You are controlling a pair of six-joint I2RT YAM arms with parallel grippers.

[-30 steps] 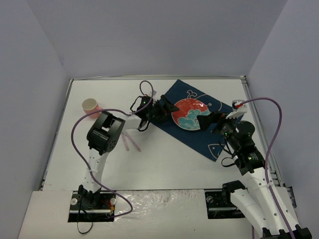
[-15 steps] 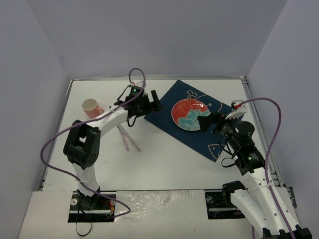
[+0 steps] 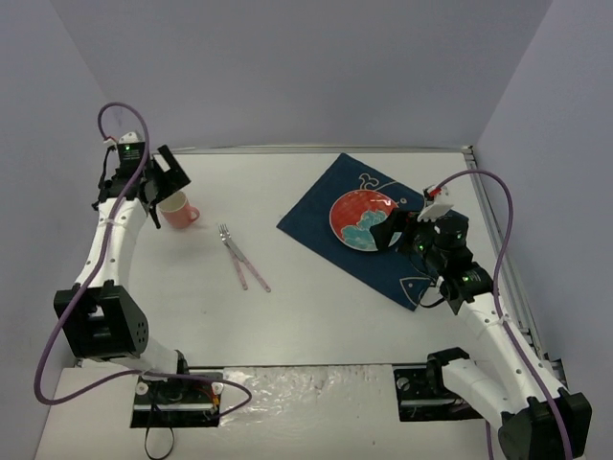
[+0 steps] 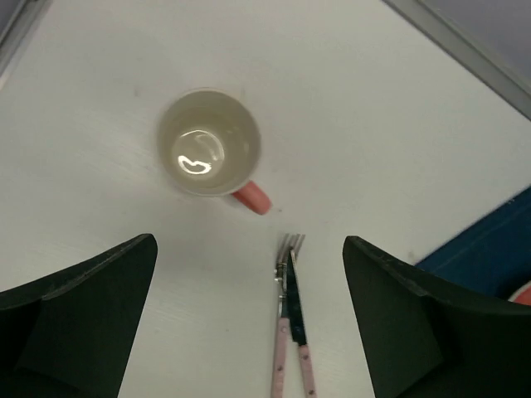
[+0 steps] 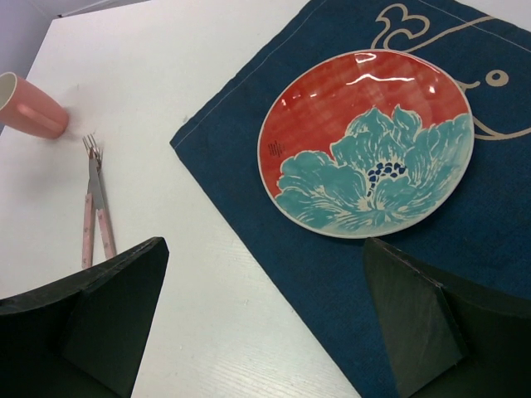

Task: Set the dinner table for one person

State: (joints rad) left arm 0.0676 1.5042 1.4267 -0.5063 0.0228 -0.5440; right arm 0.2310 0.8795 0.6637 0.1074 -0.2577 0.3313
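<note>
Left gripper [image 4: 249, 245]: jaws wide apart, nothing in them, hovering over the far-left corner of the white counter [image 3: 316, 316], right above a pink mug [image 4: 211, 143]. Pink-handled fork and knife [image 4: 290, 332] lie side by side on the counter near the mug. Right gripper [image 5: 265, 247]: also spread wide, empty, over the counter's right side, above the red floral plate [image 5: 365, 141] on a navy fish placemat [image 5: 224, 141].
</note>
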